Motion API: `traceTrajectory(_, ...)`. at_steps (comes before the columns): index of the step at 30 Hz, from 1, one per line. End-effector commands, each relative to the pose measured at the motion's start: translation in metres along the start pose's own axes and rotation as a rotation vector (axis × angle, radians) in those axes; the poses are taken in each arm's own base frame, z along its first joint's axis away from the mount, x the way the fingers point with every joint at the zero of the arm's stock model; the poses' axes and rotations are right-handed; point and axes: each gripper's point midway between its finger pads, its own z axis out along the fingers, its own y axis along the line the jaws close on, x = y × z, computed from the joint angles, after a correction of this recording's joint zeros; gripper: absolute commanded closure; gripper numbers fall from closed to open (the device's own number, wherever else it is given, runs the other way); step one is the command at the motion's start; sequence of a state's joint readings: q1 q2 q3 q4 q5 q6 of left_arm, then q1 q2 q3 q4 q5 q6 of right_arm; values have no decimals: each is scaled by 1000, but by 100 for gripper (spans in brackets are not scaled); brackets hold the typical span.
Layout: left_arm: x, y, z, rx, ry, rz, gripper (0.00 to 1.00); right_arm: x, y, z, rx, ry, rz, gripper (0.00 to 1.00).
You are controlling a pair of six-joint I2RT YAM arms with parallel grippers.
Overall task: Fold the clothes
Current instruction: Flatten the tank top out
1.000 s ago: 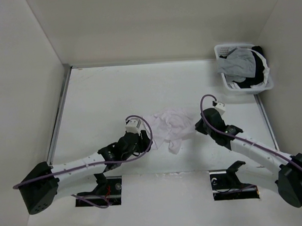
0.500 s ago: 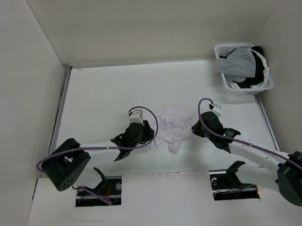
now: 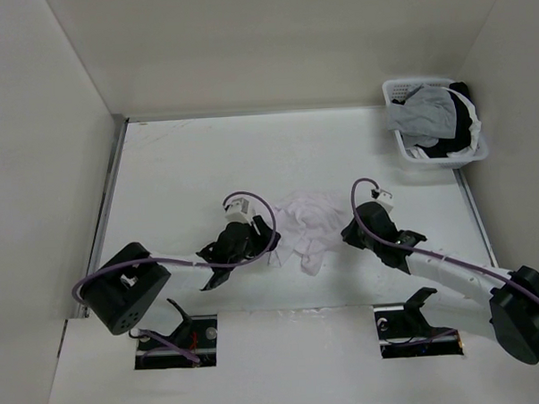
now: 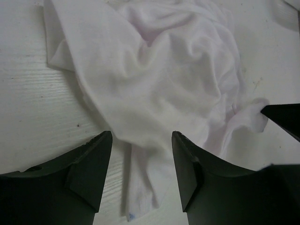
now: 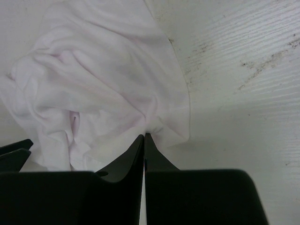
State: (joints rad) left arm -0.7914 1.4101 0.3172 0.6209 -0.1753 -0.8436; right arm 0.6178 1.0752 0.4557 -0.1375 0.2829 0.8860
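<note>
White garment (image 3: 308, 225) lies crumpled in a heap on table (image 3: 188, 170), well apart from the basket (image 3: 447, 162), on the basket's near-left side toward the arm bases. Not flat, no fold made yet, sleeves/hem not identifiable in the bunch.

L gripper (image 4: 141, 136): on the heap's far side from the basket, fingers spread, nothing clamped. A loose tail of cloth runs down btwn them.

R gripper (image 5: 144, 137): on the heap's basket-facing side, fingers clenched tip to tip. Wrinkles converge at the tips, so it looks like it nips a small pinch of the edge. Can't confirm how much cloth is inside.

Handling (judgement): thin, soft, v. light. No stiffness, will drape and sag from any hold and drag on the tabletop. Not fragile, not slippery, but layers cling, so a pinch may catch 2 plies. A small nip could slip out under a pull.

Where to hold: outer edges/corners, one per gripper, on opposite sides of the heap. L should take the free tail or the flap edge farthest from the basket, then pull apart to spread before folding.
</note>
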Motion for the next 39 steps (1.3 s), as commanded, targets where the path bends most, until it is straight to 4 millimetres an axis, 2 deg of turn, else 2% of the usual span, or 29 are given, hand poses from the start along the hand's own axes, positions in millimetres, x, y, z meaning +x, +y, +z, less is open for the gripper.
traceTrajectory(1,-16,-13,8,63,-39,-82,47,-7,21,1,-68,-25,7,95)
traceTrajectory(4,-21,-22,16,109,-30,-115,50,-3,22,2,-73,-14,6,95)
traceTrajectory(7,-24,-34,24,153,-13,-146,69,-1,23,1,-78,-14,4,96)
traceTrajectory(9,-27,-41,24,174,-13,-162,85,-3,25,-2,-88,-22,8,96)
traceTrajectory(11,-35,-49,18,196,-27,-183,93,-6,26,-5,-101,-32,12,96)
traceTrajectory(14,-60,-67,-8,237,-78,-183,96,-14,32,-14,-132,-59,9,97)
traceTrajectory(18,-111,-91,-58,243,-190,-124,96,-38,43,-33,-189,-121,-6,97)
traceTrajectory(22,-143,-107,-102,246,-256,-89,96,-59,51,-56,-236,-172,-4,97)
traceTrajectory(25,-149,-115,-120,257,-260,-89,96,-70,58,-78,-285,-203,4,97)
traceTrajectory(29,-140,-123,-136,275,-254,-82,96,-75,62,-110,-341,-228,15,97)
traceTrajectory(31,-132,-117,-137,247,-249,-75,95,-71,61,-119,-356,-221,16,97)
traceTrajectory(33,-123,-102,-131,193,-237,-69,94,-62,58,-116,-355,-194,14,97)
traceTrajectory(36,-111,-64,-107,84,-218,-91,94,-38,47,-93,-295,-115,12,97)
traceTrajectory(39,-109,-26,-80,-6,-204,-127,94,-14,27,-70,-196,-39,38,98)
